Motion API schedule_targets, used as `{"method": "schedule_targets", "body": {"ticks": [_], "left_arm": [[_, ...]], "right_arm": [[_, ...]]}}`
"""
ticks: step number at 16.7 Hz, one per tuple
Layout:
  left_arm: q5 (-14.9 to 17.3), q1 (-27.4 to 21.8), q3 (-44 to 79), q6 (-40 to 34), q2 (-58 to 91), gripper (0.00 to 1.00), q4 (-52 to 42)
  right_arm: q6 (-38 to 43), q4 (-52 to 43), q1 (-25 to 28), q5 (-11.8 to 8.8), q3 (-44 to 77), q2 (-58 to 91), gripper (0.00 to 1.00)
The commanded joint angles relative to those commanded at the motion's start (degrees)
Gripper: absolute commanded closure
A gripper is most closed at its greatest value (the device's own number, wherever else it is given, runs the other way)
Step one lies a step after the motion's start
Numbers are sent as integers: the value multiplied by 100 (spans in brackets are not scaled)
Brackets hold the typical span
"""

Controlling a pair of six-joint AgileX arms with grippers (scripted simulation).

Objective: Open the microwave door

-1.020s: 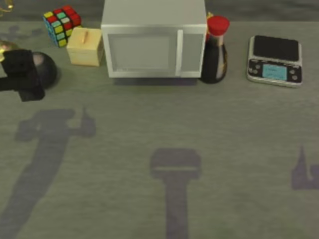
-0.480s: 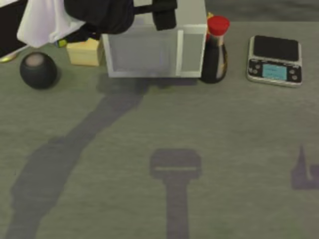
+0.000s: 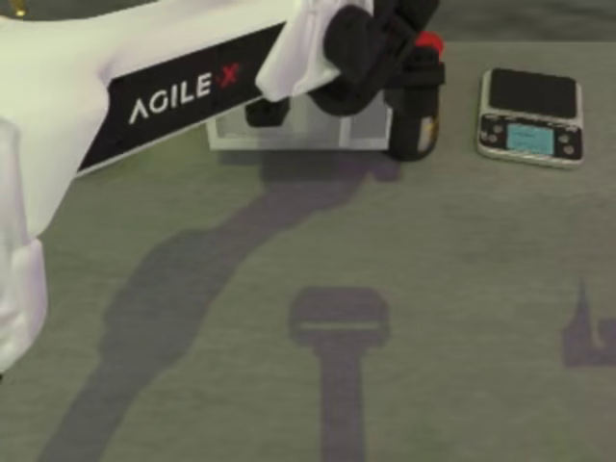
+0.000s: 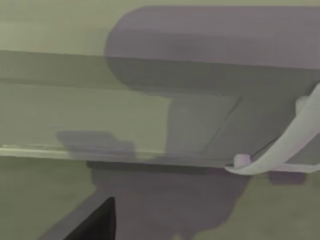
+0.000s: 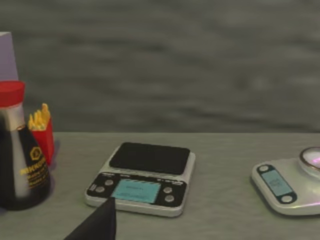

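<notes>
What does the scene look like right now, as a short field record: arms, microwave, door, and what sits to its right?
left arm: stretched across the top view from the left, its gripper over the microwave's right part
right arm: not seen in the top view
microwave door: hidden by the arm, state cannot be told
right of microwave: dark bottle with red cap, then black-and-silver scale
behind bottle: red fries carton
further right: a second, white scale, right wrist view only

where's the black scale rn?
Top view: the scale sits at the table's far right, just right of the soy bottle. Right wrist view shows it between that bottle and a white scale.
</notes>
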Motion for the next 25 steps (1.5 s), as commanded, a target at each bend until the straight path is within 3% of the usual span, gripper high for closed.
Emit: {"method": "schedule_targets", "body": {"ticks": [17, 25], "left_arm": [[232, 385, 550, 361, 1194, 0, 780], [232, 385, 550, 361, 1194, 60, 780]], "right_arm": [[0, 0, 0, 0, 0, 0, 0], [0, 0, 0, 0, 0, 0, 0]]}}
